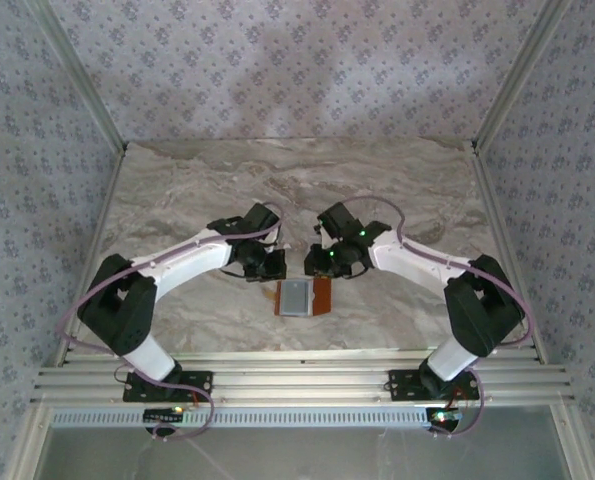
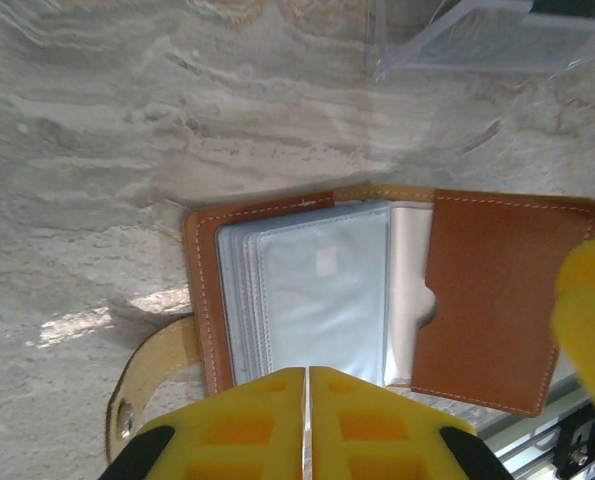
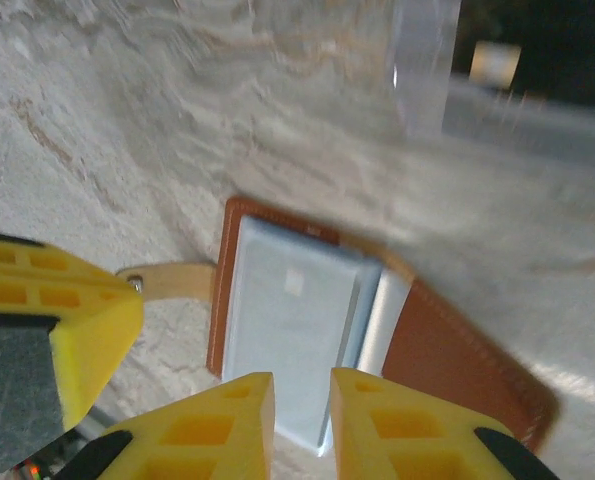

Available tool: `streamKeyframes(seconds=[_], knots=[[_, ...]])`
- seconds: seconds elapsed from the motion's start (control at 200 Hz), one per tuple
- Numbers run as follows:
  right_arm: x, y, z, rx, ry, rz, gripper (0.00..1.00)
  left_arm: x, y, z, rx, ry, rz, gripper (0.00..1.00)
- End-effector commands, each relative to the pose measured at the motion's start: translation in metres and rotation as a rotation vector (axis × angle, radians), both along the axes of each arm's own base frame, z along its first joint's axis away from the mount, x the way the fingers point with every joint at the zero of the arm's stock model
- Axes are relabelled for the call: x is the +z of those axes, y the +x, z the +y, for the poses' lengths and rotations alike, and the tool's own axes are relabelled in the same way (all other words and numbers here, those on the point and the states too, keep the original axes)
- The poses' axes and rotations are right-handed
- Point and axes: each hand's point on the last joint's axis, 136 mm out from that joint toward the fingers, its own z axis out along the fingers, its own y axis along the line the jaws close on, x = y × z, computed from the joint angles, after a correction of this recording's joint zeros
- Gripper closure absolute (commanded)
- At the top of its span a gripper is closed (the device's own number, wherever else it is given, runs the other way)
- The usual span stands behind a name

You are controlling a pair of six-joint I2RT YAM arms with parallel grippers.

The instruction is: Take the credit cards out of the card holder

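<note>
The card holder (image 1: 322, 297) lies open on the marble table between both arms, its brown leather flap (image 2: 497, 300) to one side. A stack of pale grey-blue sleeves (image 2: 317, 300) fills its other half; I cannot tell the credit cards apart from these sleeves. My left gripper (image 2: 307, 400) hovers at the holder's back edge, shut, with nothing seen between its fingers. My right gripper (image 3: 302, 410) stands open by a narrow gap over the edge of the sleeve stack (image 3: 292, 320). In the top external view the left gripper (image 1: 270, 268) and right gripper (image 1: 325, 265) sit just behind the holder.
A clear plastic tray (image 2: 487, 40) stands on the table beyond the holder, also blurred as the tray (image 3: 427, 70). The holder's tan strap (image 2: 147, 370) with a snap curls out onto the marble. Patterned walls enclose the table on three sides.
</note>
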Motion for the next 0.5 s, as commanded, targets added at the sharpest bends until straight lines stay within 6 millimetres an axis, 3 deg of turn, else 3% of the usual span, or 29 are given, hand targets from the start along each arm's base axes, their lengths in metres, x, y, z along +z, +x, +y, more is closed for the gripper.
streamKeyframes(seconds=[0.0,0.265,0.495], knots=[[0.013,-0.009,0.018,-0.092,0.137,0.057,0.78,-0.007,-0.007,-0.010,-0.025,-0.019,0.026,0.90],[-0.020,-0.021,0.015,-0.088,0.081,0.102,0.77,-0.033,-0.018,-0.013,-0.030,0.003,0.073,0.92],[-0.025,-0.023,0.014,-0.071,-0.006,0.074,0.74,-0.044,-0.020,0.005,0.000,0.065,0.068,0.93]])
